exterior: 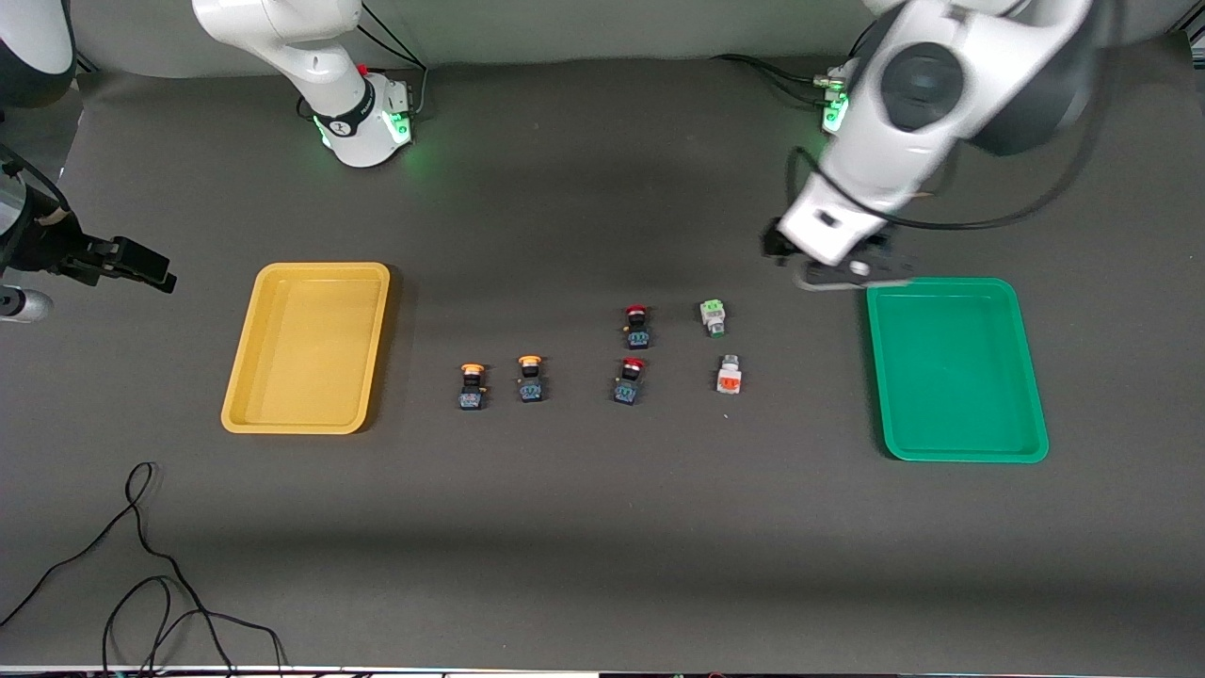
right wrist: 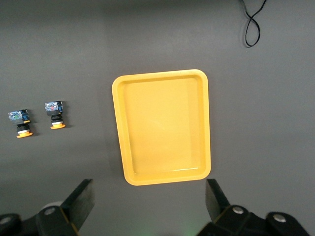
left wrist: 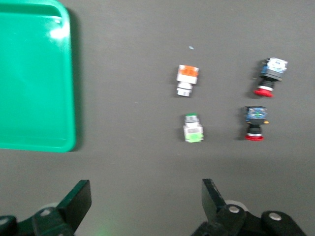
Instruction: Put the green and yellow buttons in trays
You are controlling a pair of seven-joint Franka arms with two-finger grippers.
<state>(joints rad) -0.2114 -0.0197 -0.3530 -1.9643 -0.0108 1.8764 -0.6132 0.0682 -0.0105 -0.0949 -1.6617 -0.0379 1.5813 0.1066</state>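
A loose black cable (exterior: 141, 556) curls on the desk (exterior: 602, 527) nearest the front camera, toward the right arm's end.

Farther from the camera sit the two trays. The yellow tray (exterior: 247, 395) lies at the right arm's end and the green tray (exterior: 1036, 395) at the left arm's end; both hold nothing.

Between them the buttons lie on the bare desk. Two yellow-capped buttons (exterior: 473, 385) (exterior: 530, 378) sit side by side, closest to the yellow tray, each with a black body and blue base. Toward the left arm's end come two red-capped buttons (exterior: 637, 326) (exterior: 629, 380), one nearer the camera than the other. Next to these, closest to the green tray, are two white blocky buttons: the green-marked button (exterior: 713, 316) and, nearer the camera, the orange-marked button (exterior: 729, 375). None of them touch each other.

The left gripper (exterior: 833, 268) hangs over the desk just beside the green tray's corner farthest from the camera; the left wrist view shows it spread wide with nothing between its fingers (left wrist: 78, 201), the white buttons and red-capped ones below.

The right gripper (exterior: 141, 268) waits over the desk at the right arm's end, off the yellow tray; its wrist view shows it wide apart and holding nothing, looking down on the yellow tray and the yellow-capped pair.
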